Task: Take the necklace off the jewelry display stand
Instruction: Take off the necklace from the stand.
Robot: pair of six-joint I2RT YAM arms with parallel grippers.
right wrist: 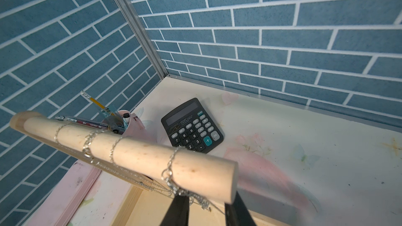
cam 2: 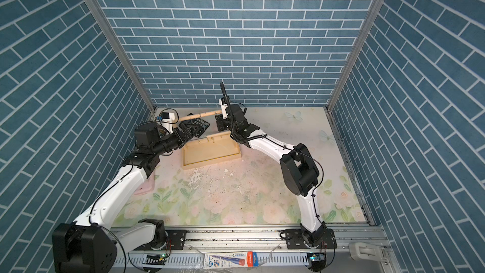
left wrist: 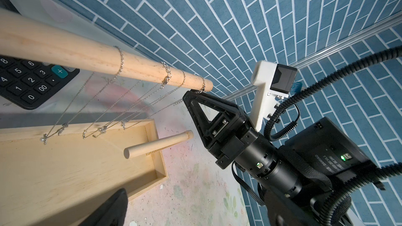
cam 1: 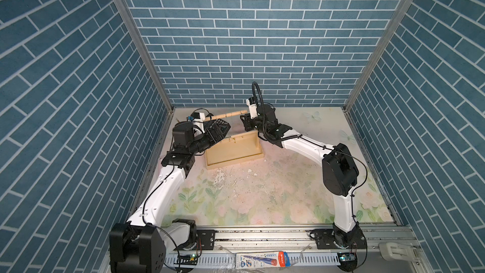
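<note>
The pale wooden jewelry display stand (cam 1: 236,157) sits at the back of the table, its tray base (cam 2: 212,157) toward me. Several thin silver necklaces hang over its top dowel bar (left wrist: 87,57). The outermost necklace (right wrist: 171,170) loops the bar near its free end. My right gripper (right wrist: 206,201) reaches up under that bar end (cam 1: 242,119). Its two fingers stand apart, and the chain hangs between them, close to one finger (right wrist: 177,209). My left gripper (cam 1: 221,127) is wide open beside the stand's left end and holds nothing. Both of its fingers (left wrist: 115,207) show in the left wrist view.
A black calculator (right wrist: 192,126) lies behind the stand near the back wall. A pink pencil cup (right wrist: 132,125) with pens stands in the back left corner. A flat pink thing (cam 2: 144,186) lies under the left arm. The short lower dowel (left wrist: 156,144) juts out over the tray.
</note>
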